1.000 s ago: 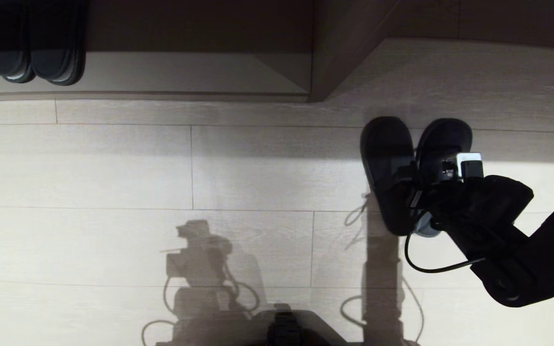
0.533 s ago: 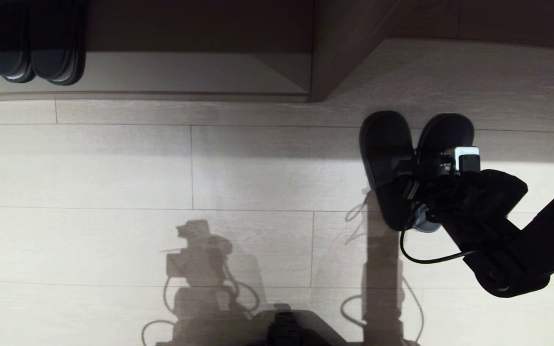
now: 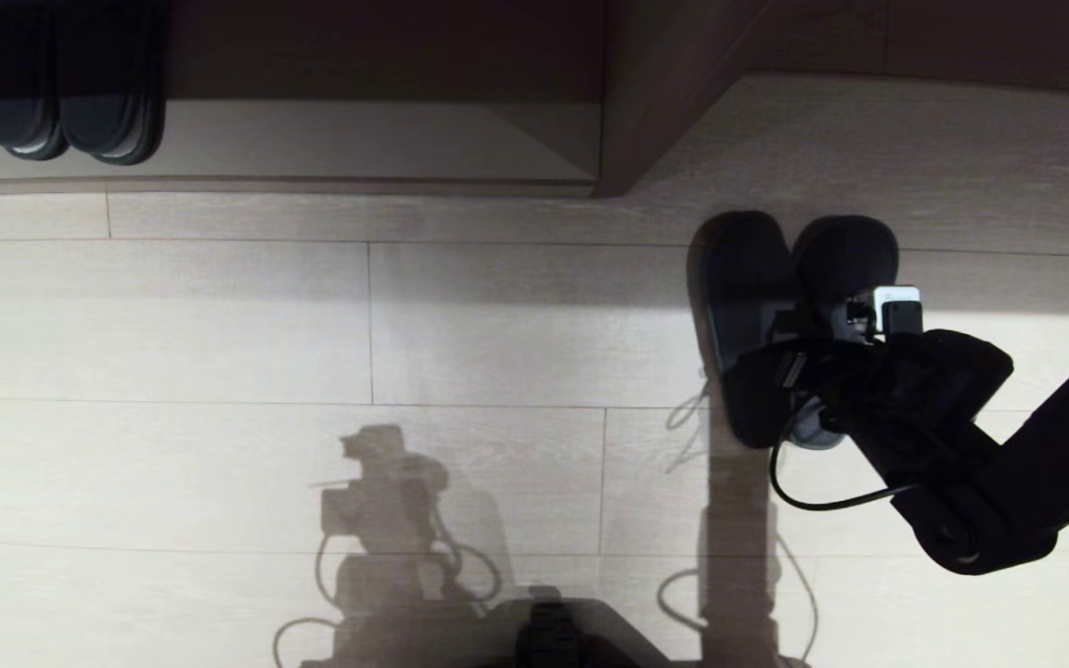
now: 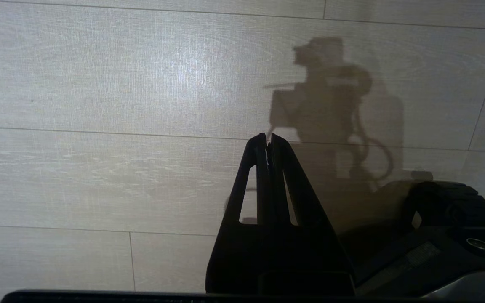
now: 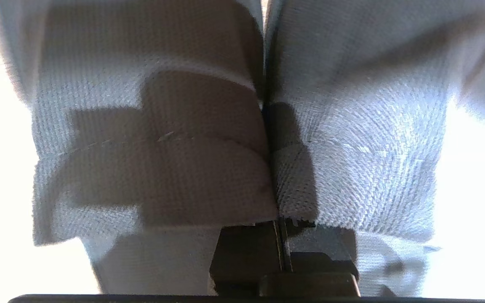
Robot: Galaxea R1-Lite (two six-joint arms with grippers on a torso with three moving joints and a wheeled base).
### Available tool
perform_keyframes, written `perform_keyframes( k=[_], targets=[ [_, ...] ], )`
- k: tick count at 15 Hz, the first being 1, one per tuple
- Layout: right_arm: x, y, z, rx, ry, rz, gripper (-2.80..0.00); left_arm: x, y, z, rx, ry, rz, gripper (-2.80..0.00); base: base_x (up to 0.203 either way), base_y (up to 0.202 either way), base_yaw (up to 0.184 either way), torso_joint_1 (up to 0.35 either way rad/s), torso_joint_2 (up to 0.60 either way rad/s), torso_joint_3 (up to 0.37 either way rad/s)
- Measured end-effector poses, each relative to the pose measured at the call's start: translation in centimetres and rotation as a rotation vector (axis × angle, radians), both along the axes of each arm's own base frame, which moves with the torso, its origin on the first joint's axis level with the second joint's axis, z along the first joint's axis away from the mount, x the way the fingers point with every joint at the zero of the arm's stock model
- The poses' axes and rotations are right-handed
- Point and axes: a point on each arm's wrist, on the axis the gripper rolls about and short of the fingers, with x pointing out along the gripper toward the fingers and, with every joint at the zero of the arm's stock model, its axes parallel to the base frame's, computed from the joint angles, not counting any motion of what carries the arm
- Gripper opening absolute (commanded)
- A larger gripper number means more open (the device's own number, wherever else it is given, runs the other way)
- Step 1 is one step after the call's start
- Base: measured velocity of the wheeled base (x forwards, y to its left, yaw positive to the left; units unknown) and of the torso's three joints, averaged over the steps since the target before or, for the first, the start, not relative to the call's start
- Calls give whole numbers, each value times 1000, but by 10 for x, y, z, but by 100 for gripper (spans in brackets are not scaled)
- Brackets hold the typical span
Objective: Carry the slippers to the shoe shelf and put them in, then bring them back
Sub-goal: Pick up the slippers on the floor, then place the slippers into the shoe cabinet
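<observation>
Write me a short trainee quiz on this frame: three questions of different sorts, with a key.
1. True or false: the slippers at the right gripper lie inside the shoe shelf.
2. Multiple choice: the left gripper is (A) shut on a slipper, (B) shut on nothing above bare floor, (C) wide open over the shelf.
3. Short answer: what already sits in the shelf at the far left of the head view?

Key
1. False: they lie on the floor in front of the unit, right of its upright divider.
2. B.
3. Another dark pair of slippers, side by side.
</observation>
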Motion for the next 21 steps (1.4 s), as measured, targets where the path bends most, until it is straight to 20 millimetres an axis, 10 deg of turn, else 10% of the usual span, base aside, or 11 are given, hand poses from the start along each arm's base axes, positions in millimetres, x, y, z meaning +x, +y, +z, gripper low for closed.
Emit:
perform_keyframes(
  k=[7, 21],
  targets=[
    [-36, -3, 38, -11, -33, 23, -280, 0, 0, 0, 0, 0, 1, -280, 0, 0, 0, 0, 0, 0],
    [-264, -22, 71, -96, 120, 161, -280, 0, 0, 0, 4, 0, -1, -280, 0, 0, 0, 0, 0, 0]
  ],
)
